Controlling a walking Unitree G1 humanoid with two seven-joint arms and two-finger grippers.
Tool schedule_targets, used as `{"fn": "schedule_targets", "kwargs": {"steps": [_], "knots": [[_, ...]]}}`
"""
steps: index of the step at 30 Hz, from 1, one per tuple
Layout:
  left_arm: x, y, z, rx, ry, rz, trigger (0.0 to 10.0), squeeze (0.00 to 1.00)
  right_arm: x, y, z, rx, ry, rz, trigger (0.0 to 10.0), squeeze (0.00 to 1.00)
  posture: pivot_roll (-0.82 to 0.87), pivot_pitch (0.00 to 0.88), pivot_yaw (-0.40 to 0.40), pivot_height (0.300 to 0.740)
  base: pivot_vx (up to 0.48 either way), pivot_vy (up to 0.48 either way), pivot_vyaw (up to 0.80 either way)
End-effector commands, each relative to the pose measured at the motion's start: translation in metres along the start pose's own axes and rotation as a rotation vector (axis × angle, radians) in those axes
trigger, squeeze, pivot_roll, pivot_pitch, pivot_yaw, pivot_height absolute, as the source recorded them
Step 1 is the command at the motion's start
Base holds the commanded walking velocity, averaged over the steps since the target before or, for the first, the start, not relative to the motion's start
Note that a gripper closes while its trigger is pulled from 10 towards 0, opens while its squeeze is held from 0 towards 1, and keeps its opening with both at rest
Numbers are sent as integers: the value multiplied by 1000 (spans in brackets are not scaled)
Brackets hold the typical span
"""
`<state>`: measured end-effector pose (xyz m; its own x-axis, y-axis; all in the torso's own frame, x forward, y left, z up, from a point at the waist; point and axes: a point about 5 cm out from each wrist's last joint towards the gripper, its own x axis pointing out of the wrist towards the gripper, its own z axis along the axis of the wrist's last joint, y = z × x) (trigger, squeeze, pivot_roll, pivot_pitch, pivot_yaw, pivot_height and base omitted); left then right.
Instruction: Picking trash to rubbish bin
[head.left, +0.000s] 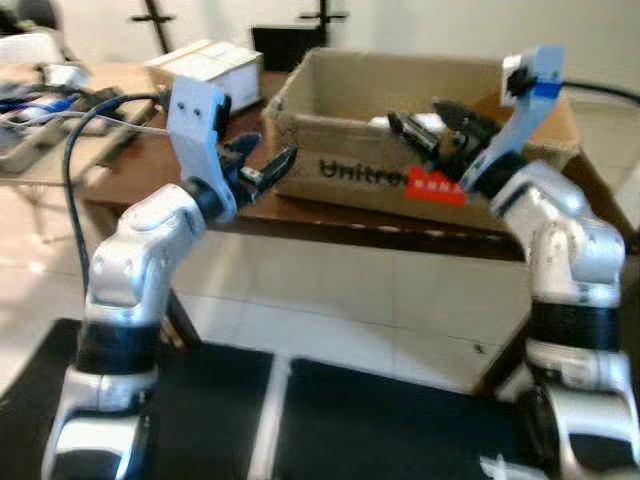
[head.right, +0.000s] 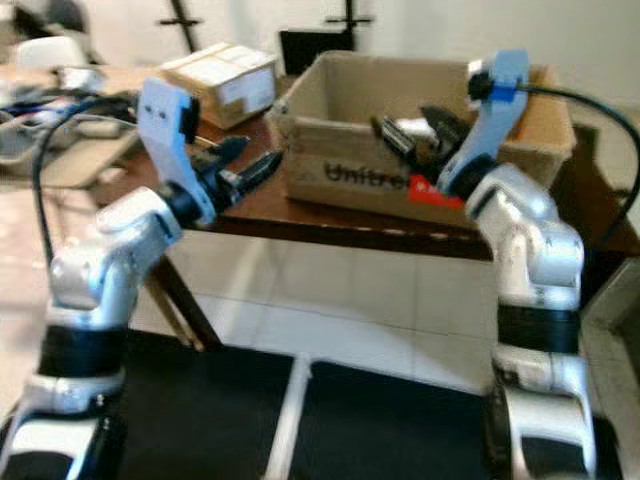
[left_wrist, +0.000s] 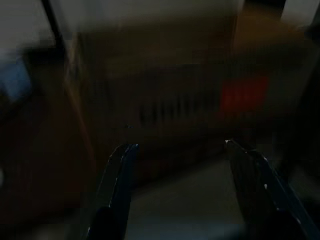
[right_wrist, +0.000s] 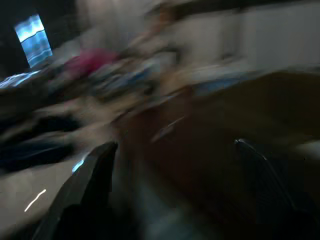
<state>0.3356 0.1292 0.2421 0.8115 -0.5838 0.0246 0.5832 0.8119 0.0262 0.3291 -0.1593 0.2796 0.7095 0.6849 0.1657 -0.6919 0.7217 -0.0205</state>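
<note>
Nearest, both silver arms rise over a dark floor mat (head.left: 380, 420). The left gripper (head.left: 262, 165) – fingers apart, empty – hovers beside the brown cardboard box (head.left: 350, 170) on the dark wooden table (head.left: 330, 222). The right gripper (head.left: 430, 128), fingers spread, reaches over the box's front wall. A brown carton (head.left: 205, 68) sits beyond.

On the dark wooden table (head.left: 330, 225) stands one open brown cardboard box (head.left: 400, 130) with black lettering and one red label (head.left: 436, 187) on its front. At the back of the table's left end sits one smaller closed carton (head.left: 205, 68). Two grippers are raised at the table: the left gripper (head.left: 262, 168) just beside the box's left corner, the right gripper (head.left: 425, 128) over its open top, each with two black fingers spread apart.
</note>
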Motion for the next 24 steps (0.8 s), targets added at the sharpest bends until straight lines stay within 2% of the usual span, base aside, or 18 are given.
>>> {"fn": "schedule_targets", "kwargs": {"steps": [1,2,3,4,5,8,9,11,12,14,15,16,17,19,20,21,23,24], "knots": [[1,0,-24,30,115,30,10000,0,0,22,-12,1,70,141,10000,0,-46,108,38,740,0,0,0],[-1,2,-39,43,170,56,10000,0,-2,34,-27,22,131,200,10000,0,-46,108,38,740,0,0,0],[-4,2,-56,25,220,81,10000,0,-3,41,-47,35,199,210,10000,0,-45,108,37,740,0,0,0],[-8,3,-79,-11,273,117,10000,0,-5,46,-76,42,303,182,10000,0,-45,108,36,740,0,0,0],[-8,3,-79,-11,273,117,10000,0,-5,46,-76,42,303,182,10000,0,-45,108,36,740,0,0,0],[-22,-1,-127,-99,387,197,10000,0,-17,51,-140,45,537,70,10000,0,-48,109,35,740,0,0,0],[-22,-1,-127,-99,387,197,10000,0,-17,51,-140,45,537,70,10000,0,-48,109,35,740,0,0,0],[-34,-4,-157,-157,447,245,10000,0,-30,46,-180,83,659,-65,10000,0,-49,106,35,740,0,0,0],[-34,-4,-157,-157,447,245,10000,0,-30,46,-180,83,659,-65,10000,0,-49,106,35,740,0,0,0],[-49,-6,-184,-182,497,295,10000,0,-50,39,-216,92,763,-217,10000,0,-46,103,34,740,0,0,0],[-49,-6,-184,-182,497,295,10000,0,-50,39,-216,92,763,-217,10000,0,-46,103,34,740,0,0,0],[-70,-9,-218,-131,591,344,10000,0,-81,34,-253,113,863,-389,10000,0,-47,97,34,740,0,0,0],[-70,-9,-218,-131,591,344,10000,0,-81,34,-253,113,863,-389,10000,0,-47,97,34,740,0,0,0],[-77,-11,-228,-109,623,354,10000,0,-92,34,-262,120,894,-437,10000,0,-46,96,32,740,0,0,0],[-91,-13,-244,-102,674,388,10000,0,-112,35,-276,128,955,-519,10000,0,-49,92,32,740,0,0,0],[-91,-13,-244,-102,674,388,10000,0,-112,35,-276,128,955,-519,10000,0,-49,92,32,740,0,0,0],[-117,-19,-270,-135,760,459,10000,0,-151,44,-300,164,1069,-637,10000,0,-46,89,29,740,0,0,0],[-117,-19,-270,-135,760,459,10000,0,-151,44,-300,164,1069,-637,10000,0,-46,89,29,740,0,0,0]]}}
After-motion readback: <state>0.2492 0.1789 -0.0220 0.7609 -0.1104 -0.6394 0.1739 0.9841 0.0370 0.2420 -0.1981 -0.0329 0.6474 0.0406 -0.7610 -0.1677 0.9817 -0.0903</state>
